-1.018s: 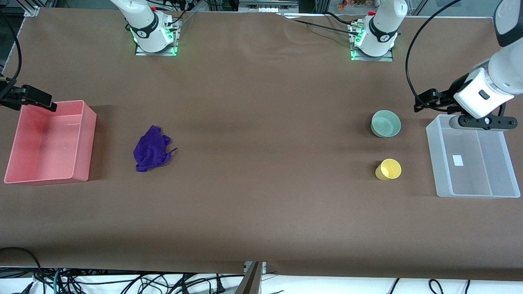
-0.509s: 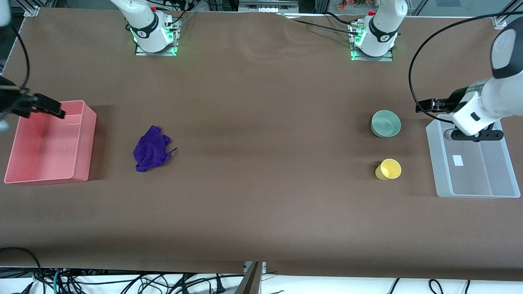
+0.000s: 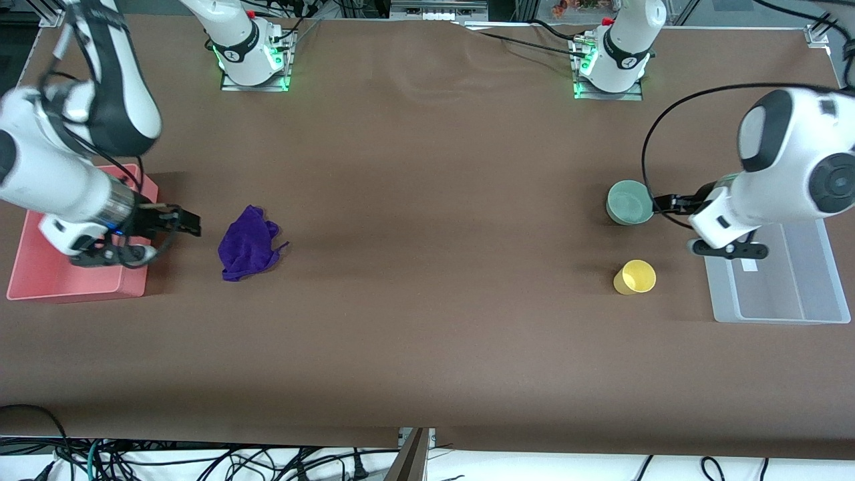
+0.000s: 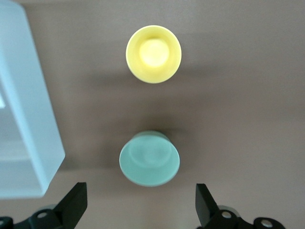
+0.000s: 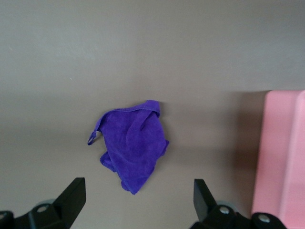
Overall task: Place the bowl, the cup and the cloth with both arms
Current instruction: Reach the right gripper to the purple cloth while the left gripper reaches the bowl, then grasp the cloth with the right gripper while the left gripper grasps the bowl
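Note:
The mint-green bowl [image 3: 630, 202] sits on the brown table toward the left arm's end, with the yellow cup [image 3: 636, 277] nearer the front camera. My left gripper [image 3: 668, 202] is open and empty, just beside the bowl, between it and the clear bin. The left wrist view shows the bowl [image 4: 149, 158] and cup [image 4: 153, 54] ahead of the wide-open fingers [image 4: 75, 202]. The purple cloth [image 3: 249, 243] lies crumpled toward the right arm's end. My right gripper [image 3: 188, 222] is open and empty, between the pink bin and the cloth. The cloth [image 5: 133, 145] shows in the right wrist view.
A pink bin [image 3: 40, 284] stands at the right arm's end, partly under the right arm. A clear plastic bin [image 3: 775, 297] stands at the left arm's end; it also shows in the left wrist view [image 4: 24, 124]. Both arm bases stand along the table's farthest edge from the camera.
Both arms have swung in from the bins: the left gripper moved from over the clear bin to beside the bowl, the right gripper from over the pink bin toward the cloth.

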Robot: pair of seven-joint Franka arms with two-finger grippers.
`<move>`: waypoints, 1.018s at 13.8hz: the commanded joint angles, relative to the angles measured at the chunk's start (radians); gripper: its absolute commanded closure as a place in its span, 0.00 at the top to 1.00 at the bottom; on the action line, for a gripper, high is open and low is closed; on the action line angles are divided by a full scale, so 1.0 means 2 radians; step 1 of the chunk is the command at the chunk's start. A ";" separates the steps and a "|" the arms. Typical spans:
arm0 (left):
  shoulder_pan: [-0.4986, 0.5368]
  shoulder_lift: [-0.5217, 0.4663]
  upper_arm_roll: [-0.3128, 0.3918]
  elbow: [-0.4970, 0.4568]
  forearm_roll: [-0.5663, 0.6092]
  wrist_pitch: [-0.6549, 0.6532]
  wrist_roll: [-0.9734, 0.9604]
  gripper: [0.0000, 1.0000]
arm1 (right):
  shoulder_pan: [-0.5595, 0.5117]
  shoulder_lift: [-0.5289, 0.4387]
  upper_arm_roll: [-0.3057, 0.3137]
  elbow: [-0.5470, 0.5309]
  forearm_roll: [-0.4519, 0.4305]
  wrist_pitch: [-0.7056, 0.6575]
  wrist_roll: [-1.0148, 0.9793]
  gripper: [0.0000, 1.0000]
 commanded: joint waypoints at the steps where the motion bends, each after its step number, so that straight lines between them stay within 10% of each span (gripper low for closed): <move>1: 0.003 -0.015 0.000 -0.086 0.037 0.088 0.044 1.00 | 0.007 0.027 0.000 -0.014 0.008 0.045 0.002 1.00; 5: 0.021 -0.014 0.000 -0.214 0.050 0.268 0.139 1.00 | 0.008 0.041 -0.001 -0.117 0.006 0.189 0.001 1.00; 12: 0.038 -0.008 -0.001 -0.295 0.055 0.362 0.302 1.00 | 0.008 0.074 -0.001 -0.138 0.005 0.213 0.001 0.98; 14: 0.039 0.013 -0.003 -0.309 0.089 0.415 0.304 0.98 | 0.008 0.083 -0.001 -0.138 0.005 0.219 -0.002 0.59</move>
